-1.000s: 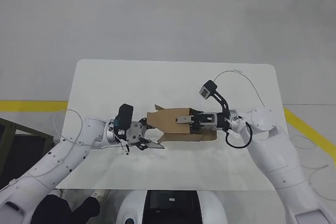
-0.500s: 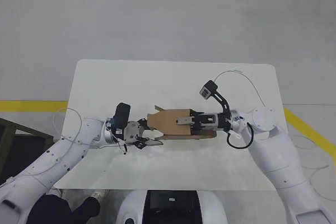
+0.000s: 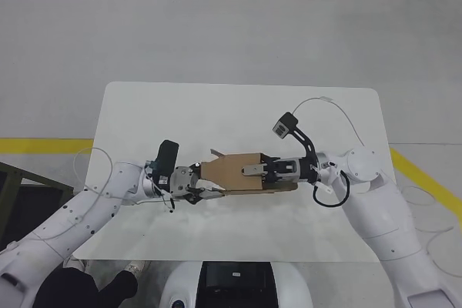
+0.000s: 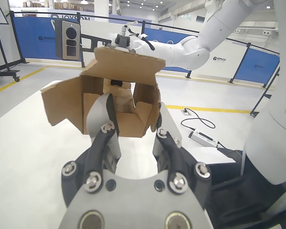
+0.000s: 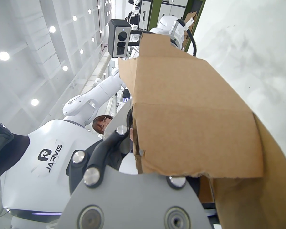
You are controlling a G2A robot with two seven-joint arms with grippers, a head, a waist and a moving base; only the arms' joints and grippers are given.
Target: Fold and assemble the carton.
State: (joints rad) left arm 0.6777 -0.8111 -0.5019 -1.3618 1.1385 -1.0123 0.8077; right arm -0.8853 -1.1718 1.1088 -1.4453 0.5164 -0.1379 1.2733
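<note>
You see the carton [image 3: 231, 173] at the middle of the desk [image 3: 215, 115]. The right tool [image 3: 252, 166] clamps its top wall, probably to steady it. The left tool [image 4: 133, 107], open and empty, faces the end flaps.

Brown carton [image 3: 231, 171] @ table [image 3: 138, 108] ctr

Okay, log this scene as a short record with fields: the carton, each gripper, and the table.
carton: brown cardboard, partly assembled, flaps open at the end facing the left gripper
right gripper: shut on the carton's top panel, one finger above, one inside
left gripper: open, at the carton's open end; contact unclear
table: white, carton near its middle
</note>
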